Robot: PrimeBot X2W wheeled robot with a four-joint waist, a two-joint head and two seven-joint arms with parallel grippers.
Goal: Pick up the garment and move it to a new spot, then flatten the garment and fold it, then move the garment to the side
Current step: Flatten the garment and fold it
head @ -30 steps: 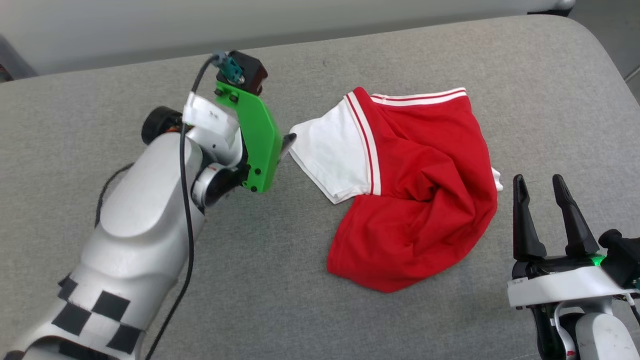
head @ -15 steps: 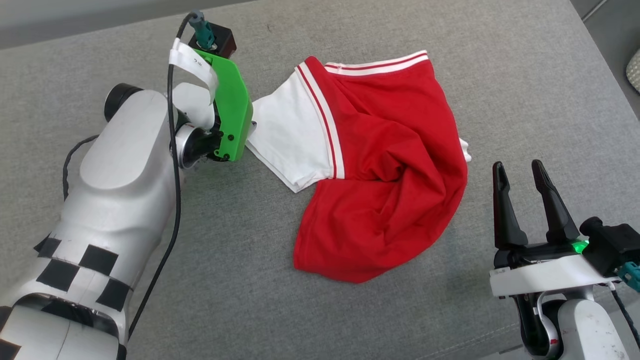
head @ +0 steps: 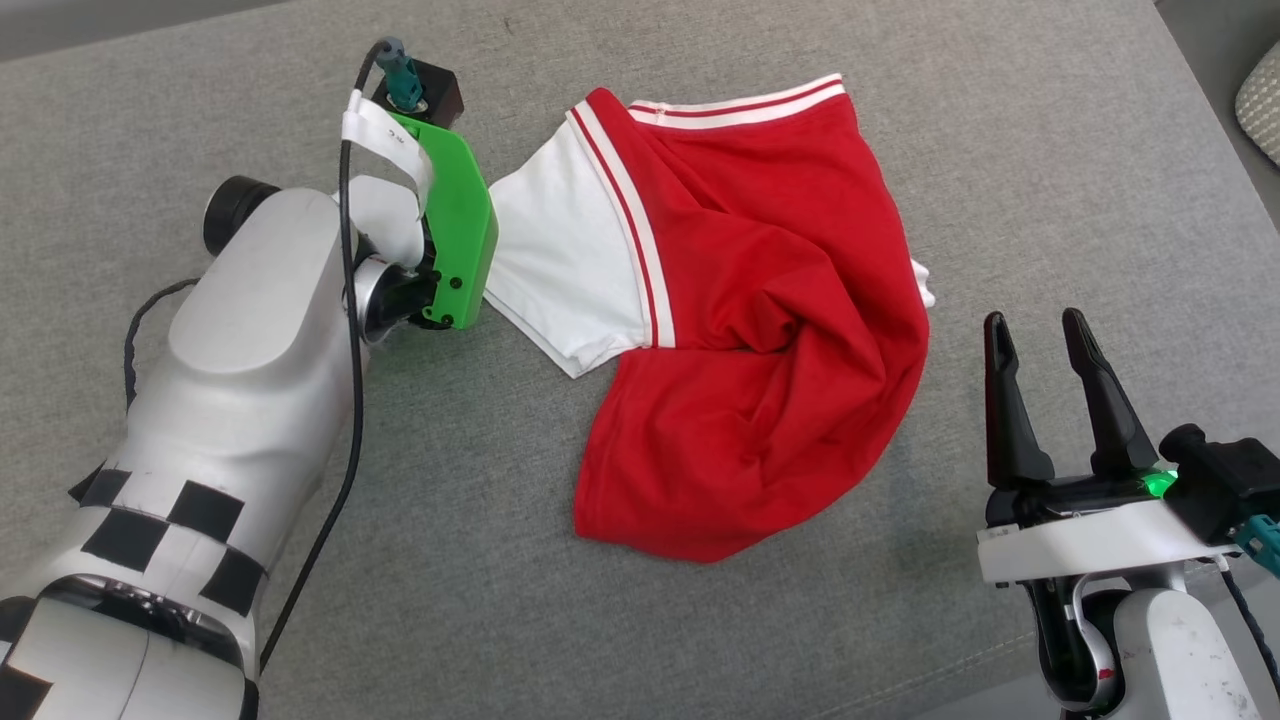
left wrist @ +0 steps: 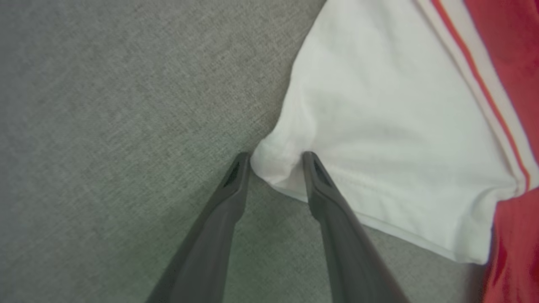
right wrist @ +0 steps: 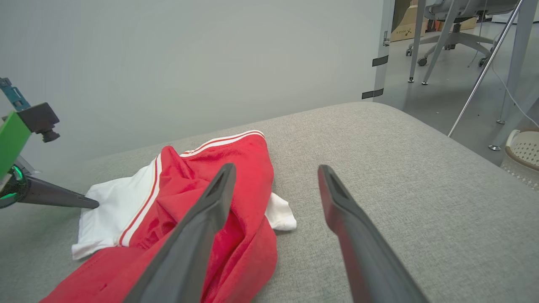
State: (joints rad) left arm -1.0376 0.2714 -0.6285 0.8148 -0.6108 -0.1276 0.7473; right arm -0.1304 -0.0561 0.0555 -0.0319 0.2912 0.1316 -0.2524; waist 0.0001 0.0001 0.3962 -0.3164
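**Sleeve corner bracketed, pinch not yet made**

The garment (head: 760,300) is seen crumpled in a loose heap on the middle of the grey cushion (head: 450,500), red body bunched and folded over itself, no print showing. One white sleeve (head: 560,270) is spread flat toward the robot's left. A second scrap of white is glimpsed at the heap's far right edge.

The left pincer (left wrist: 276,158) is set low at the outer corner of that sleeve. Its two fingers (left wrist: 219,219) are parted, with the bunched corner lying between the tips: one tip is touching the fold's outer edge, the other is resting on the white cloth. Nothing is clamped as yet. The right pincer (head: 1033,330) is held released, clear of the cloth, just off the heap's right side.

The step in hand is judged to be the flattening. For it to be done well, the tips should be pressed lightly into the cushion so that both layers of the sleeve are caught, not the top one alone. The jaws should be closed fully before any pull is begun. A single sleeve corner is a thin hold for a whole shirt, so a slow, outward draw is advised, and the cloth should be watched for slipping. The right pincer is best kept clear until the sleeve is drawn out.
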